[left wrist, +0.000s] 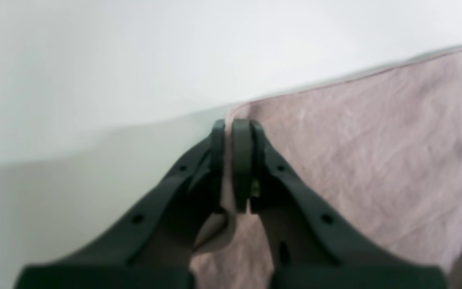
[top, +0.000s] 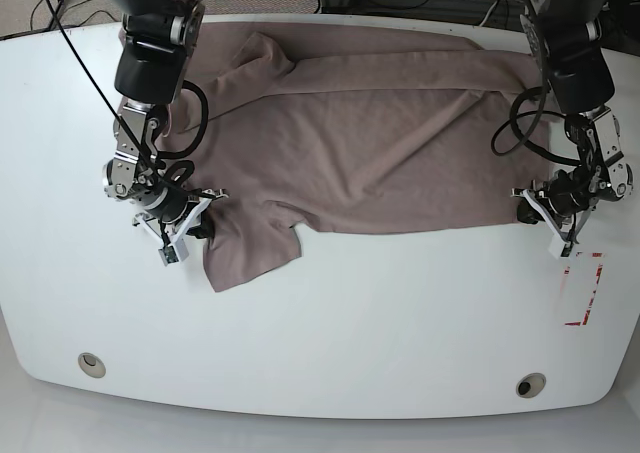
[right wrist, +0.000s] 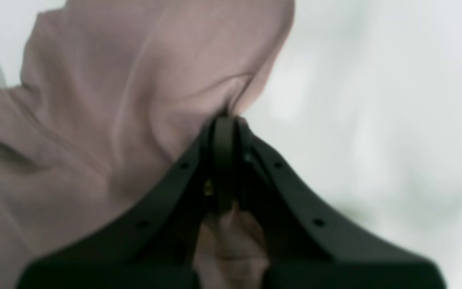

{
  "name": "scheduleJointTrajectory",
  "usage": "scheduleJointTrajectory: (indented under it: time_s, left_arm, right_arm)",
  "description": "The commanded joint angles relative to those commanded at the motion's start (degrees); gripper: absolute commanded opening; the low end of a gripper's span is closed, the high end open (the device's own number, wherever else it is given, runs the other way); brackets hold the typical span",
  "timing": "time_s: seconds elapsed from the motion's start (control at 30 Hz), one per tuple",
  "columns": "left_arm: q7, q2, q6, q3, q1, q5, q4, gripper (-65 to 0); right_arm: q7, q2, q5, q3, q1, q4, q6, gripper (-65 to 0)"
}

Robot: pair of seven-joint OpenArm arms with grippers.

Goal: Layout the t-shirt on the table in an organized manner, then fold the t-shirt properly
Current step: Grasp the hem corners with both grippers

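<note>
The t-shirt [top: 370, 143], dusty mauve, lies spread across the far half of the white table [top: 330, 343], its body stretching from the left arm of the scene to the right one, with one sleeve [top: 250, 248] jutting toward the near edge at the left. Folds and wrinkles run along the far edge. The right gripper [top: 205, 221], at the left of the base view, has its jaws pressed together on a bunched portion of cloth beside that sleeve; its wrist view confirms fabric pinched between the black fingers [right wrist: 223, 160] and draped away to the left. The left gripper [top: 527, 208], at the right of the base view, is clamped on the near right corner of the garment; its wrist view shows the hemmed corner caught between the closed fingers [left wrist: 241, 160], the cloth lying flat beyond. A red tape rectangle [top: 583, 290] sits on the table just near-right of that gripper. Two round grommets [top: 91, 364] [top: 530, 384] lie near the front edge, well apart from the garment.
</note>
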Motion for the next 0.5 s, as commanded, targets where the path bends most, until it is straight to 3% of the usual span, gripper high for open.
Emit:
scheduleJointTrajectory:
  time_s: [0.2, 0.5]
  left_arm:
    - [0.1, 1.1, 0.0, 0.0, 0.0, 0.0, 4.4, -64.9]
    - [4.8, 1.1, 0.0, -0.2, 0.1, -0.1, 10.6, -64.9]
  right_arm:
    - [-4.7, 0.0, 0.0, 0.0, -0.4, 7.4, 0.00, -65.0]
    - [-11.8, 0.0, 0.0, 0.0, -1.8, 18.6, 0.00, -65.0]
